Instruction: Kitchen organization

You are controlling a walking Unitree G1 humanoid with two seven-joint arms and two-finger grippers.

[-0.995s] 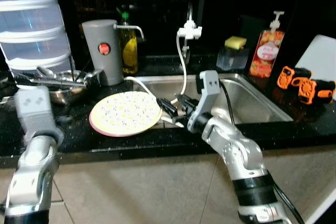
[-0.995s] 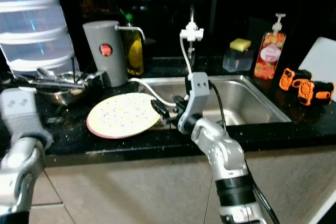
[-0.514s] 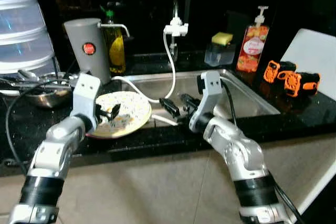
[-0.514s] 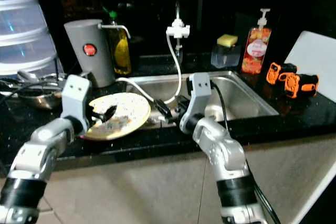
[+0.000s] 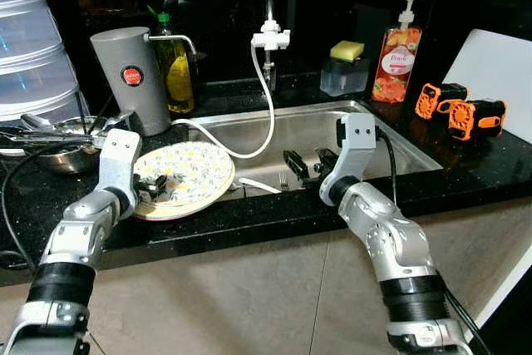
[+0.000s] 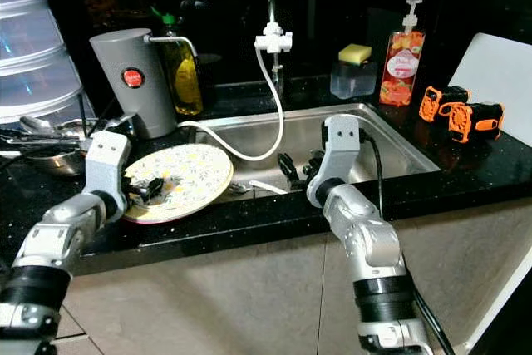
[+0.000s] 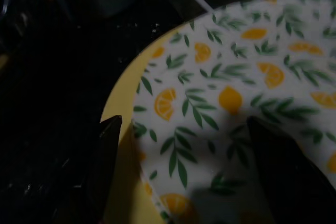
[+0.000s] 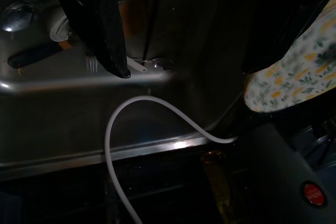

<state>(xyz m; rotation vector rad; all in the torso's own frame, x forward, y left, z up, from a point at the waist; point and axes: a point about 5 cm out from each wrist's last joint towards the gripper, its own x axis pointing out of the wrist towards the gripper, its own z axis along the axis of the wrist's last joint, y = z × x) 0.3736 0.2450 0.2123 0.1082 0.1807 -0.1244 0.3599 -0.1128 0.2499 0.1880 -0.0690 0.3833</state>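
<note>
A white plate (image 5: 189,174) with a lemon and leaf print lies on a yellow plate (image 7: 122,129) on the black counter, left of the sink (image 5: 399,140). My left gripper (image 5: 153,188) is open at the stack's left rim, and the printed plate (image 7: 236,93) spans the space between its fingertips (image 7: 107,150). Over the sink's left half, my right gripper (image 5: 308,161) hangs open and holds nothing. Below it a fork (image 8: 92,64) and a dark-handled utensil (image 8: 37,56) lie on the sink floor.
A white hose (image 5: 252,126) runs from the tap over the sink. A grey jug (image 5: 125,72), an oil bottle (image 5: 176,72) and a steel bowl of utensils (image 5: 51,145) stand behind the plates. Soap dispenser (image 5: 396,56), sponge box (image 5: 345,72) and orange tools (image 5: 461,110) sit on the right.
The camera has shifted. My left arm came down from my side and brought its gripper to the plates' left rim. My right gripper drew back from the plates' right edge to over the sink.
</note>
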